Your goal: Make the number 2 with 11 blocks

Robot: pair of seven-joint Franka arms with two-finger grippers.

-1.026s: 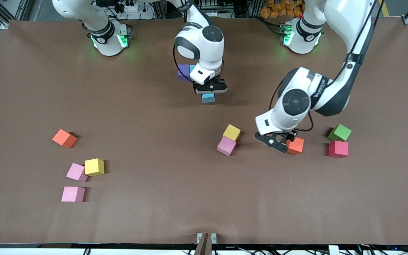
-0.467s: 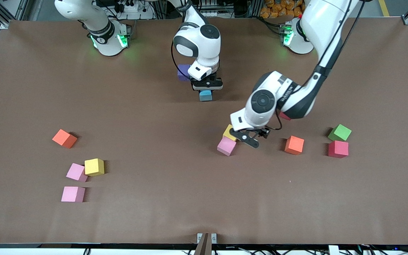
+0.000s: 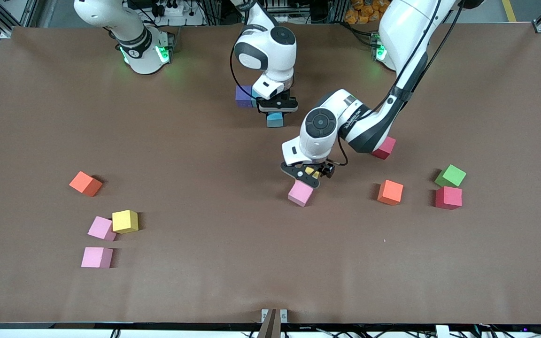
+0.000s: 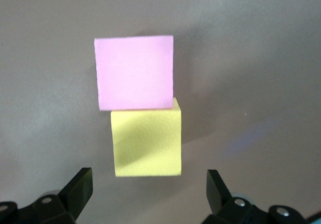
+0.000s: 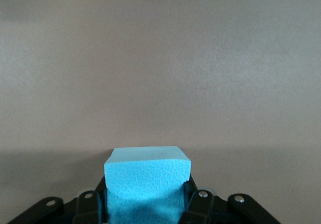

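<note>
While the right gripper [image 3: 276, 111] is clamping a cyan-blue block [image 3: 275, 120] between its fingers, low over the table [image 3: 204, 291] near the robots' bases, the left gripper [image 3: 305, 176] is hanging with its jaws spread wide over a yellow block [image 3: 310, 171]. In the left wrist view that yellow cube [image 4: 147, 143] is sitting between the two open fingertips [image 4: 80, 186], not touched by either, and its edge is meeting a pink block [image 4: 134, 72]. In the front view that pink block [image 3: 300, 193] is lying just nearer the camera than the yellow one. The right wrist view is showing the held cyan cube [image 5: 147, 180] pinched on both sides.

Beside the right gripper, a purple block [image 3: 243, 96] is resting on the table, with a sliver of a second cyan-blue block [image 3: 254, 94] showing against it; the digit itself is barely begun there. A rose-red block [image 3: 385, 148] is peeking out under the left arm. Toward the left arm's end, an orange block [image 3: 390, 192], a green cube [image 3: 450, 175] and a deep red cube [image 3: 448, 197] are lying. Toward the right arm's end, another orange block [image 3: 85, 183], a second yellow block [image 3: 125, 221] touching a pink one [image 3: 101, 228], and a further pink block [image 3: 96, 257] are waiting.
</note>
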